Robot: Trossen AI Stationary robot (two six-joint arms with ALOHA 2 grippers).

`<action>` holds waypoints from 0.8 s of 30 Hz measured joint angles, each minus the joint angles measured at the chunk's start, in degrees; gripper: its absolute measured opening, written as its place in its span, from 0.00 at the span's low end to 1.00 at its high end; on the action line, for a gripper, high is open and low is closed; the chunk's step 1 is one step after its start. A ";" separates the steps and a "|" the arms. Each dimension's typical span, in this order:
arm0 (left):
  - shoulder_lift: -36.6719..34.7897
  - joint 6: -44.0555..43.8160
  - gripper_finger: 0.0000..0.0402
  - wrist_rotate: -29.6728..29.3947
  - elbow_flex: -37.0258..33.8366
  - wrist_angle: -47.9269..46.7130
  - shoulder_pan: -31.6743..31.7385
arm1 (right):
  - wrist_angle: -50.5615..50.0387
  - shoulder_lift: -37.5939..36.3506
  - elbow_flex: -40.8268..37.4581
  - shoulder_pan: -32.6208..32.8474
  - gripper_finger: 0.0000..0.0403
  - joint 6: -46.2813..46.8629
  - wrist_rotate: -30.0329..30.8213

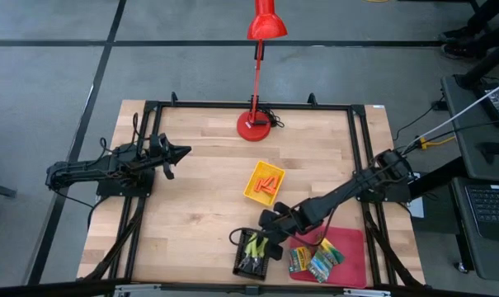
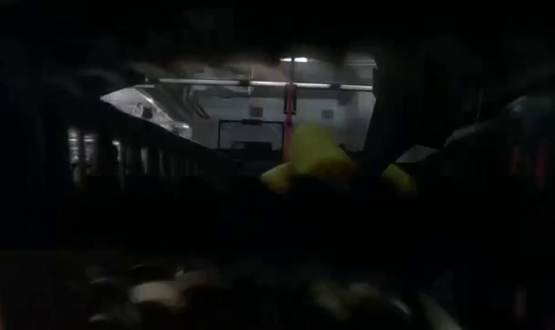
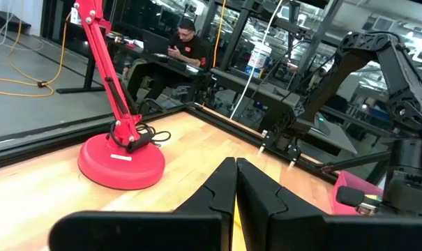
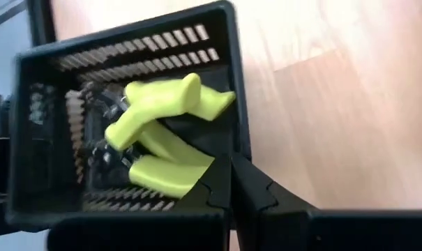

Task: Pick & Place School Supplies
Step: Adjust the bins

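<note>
I see the wooden table [image 1: 200, 181] from above, with the red lamp [image 1: 256, 125] standing at twelve o'clock on its far edge. The left arm waits at nine o'clock, its left gripper [image 1: 183, 152] with fingers pressed together and holding nothing. The right arm reaches in from three o'clock toward six, and its right gripper [image 1: 268, 224] hangs just over the black tray [image 1: 242, 266], fingers together and empty. In the right wrist view the pliers [image 4: 165, 132] with yellow-green handles lie inside that tray, close under the fingertips. The red tray [image 1: 352, 247] at five o'clock holds the little printed boxes [image 1: 315, 260]. The yellow tray [image 1: 254, 191] near the table's centre holds the orange sticks [image 1: 270, 183]. The low view is mostly dark, blocked by things close to its lens.
</note>
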 joint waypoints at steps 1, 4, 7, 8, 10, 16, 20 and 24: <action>0.00 0.00 0.02 0.00 0.00 0.02 0.00 | -0.09 0.00 0.00 -0.20 0.00 -0.46 0.00; 0.00 0.00 0.02 0.00 0.00 0.02 0.00 | 0.06 0.35 0.00 -1.05 0.00 -1.24 0.15; 0.00 0.00 0.02 0.00 0.00 0.02 0.00 | 0.07 0.40 0.00 -1.90 0.00 -2.22 0.28; 0.00 0.00 0.02 0.00 0.00 0.02 0.00 | 0.07 0.40 0.00 -2.12 0.00 -2.23 0.92; 0.00 0.00 0.02 0.00 0.00 0.02 0.00 | 0.09 0.40 0.00 -2.68 0.00 -2.23 1.94; 0.00 0.00 0.02 0.00 0.00 0.02 0.00 | 0.93 0.36 0.00 -3.41 0.00 -2.63 3.06; 0.01 0.00 0.02 0.00 0.00 0.01 0.00 | 1.75 -0.87 0.24 -3.10 0.00 -1.96 4.93; 0.00 0.00 0.02 0.00 0.00 0.02 0.00 | 1.65 -1.35 1.03 -3.10 0.00 -1.29 5.59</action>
